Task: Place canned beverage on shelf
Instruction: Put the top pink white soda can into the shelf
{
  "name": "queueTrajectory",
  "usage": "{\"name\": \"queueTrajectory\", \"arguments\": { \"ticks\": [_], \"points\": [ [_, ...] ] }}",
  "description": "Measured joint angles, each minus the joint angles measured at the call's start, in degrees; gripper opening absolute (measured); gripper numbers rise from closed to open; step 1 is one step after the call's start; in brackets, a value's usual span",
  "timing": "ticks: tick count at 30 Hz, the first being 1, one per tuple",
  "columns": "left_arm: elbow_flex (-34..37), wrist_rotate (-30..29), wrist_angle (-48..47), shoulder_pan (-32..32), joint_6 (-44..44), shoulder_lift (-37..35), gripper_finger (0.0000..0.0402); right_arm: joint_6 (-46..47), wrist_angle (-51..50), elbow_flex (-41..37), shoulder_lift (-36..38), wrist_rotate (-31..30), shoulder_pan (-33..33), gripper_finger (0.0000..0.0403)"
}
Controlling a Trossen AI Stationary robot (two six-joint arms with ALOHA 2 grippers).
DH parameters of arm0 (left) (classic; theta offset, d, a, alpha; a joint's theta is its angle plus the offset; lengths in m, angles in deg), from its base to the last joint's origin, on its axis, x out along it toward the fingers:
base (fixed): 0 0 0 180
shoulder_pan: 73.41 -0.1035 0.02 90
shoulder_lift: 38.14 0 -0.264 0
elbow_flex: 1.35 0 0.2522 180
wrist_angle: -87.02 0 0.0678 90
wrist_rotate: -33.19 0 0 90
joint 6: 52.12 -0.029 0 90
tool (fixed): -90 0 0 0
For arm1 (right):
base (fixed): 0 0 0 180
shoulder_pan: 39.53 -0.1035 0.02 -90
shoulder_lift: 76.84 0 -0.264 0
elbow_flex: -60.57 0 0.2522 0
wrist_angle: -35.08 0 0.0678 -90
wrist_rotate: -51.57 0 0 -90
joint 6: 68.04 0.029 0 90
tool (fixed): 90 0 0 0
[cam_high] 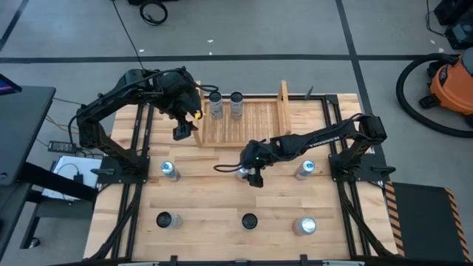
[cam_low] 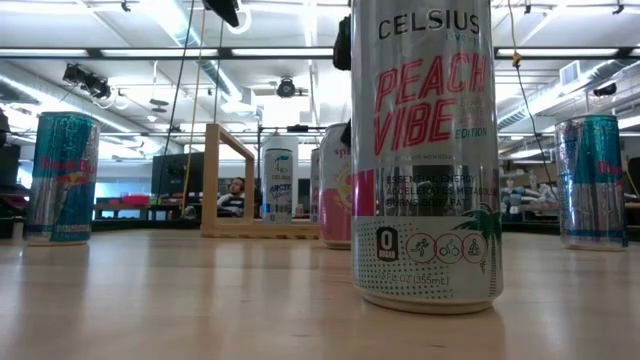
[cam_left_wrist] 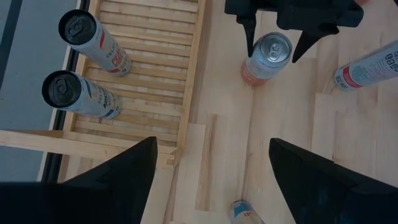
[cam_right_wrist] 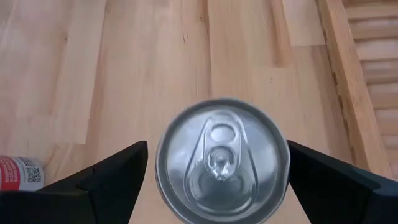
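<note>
Right end effector (cam_high: 251,176) spread wide; left end effector (cam_high: 183,125) parted

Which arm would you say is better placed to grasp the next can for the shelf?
Right. The right gripper hangs open directly over a can, fingers on either side. The left gripper hovers empty by the shelf, away from the loose cans.

Bright even overhead light; ceiling glare low view; soft shadows.
</note>
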State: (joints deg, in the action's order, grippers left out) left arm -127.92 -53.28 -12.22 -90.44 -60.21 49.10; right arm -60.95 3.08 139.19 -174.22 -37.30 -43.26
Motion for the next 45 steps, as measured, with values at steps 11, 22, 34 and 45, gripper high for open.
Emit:
{"name": "queueTrajectory", "arguments": {
  "ticks": [11,22,34,45],
  "points": [
    [0.00,0.00,0.08,0.00,0.00,0.00,0.0311,0.79,-0.26,-0.48,0.00,0.01,0.18,0.0315],
    [0.00,0.00,0.10,0.00,-0.02,0.00,0.0311,2.01,-4.59,1.27,0.42,0.66,3.42,0.0303],
    [0.00,0.02,0.10,0.00,-0.07,0.00,0.0311,-6.66,-17.19,13.55,0.49,-2.48,8.90,0.0305],
    [0.00,0.01,-0.45,0.01,-1.58,0.00,0.0311,-10.22,-21.65,16.07,2.85,-2.33,19.17,0.0305]
  ]
}}
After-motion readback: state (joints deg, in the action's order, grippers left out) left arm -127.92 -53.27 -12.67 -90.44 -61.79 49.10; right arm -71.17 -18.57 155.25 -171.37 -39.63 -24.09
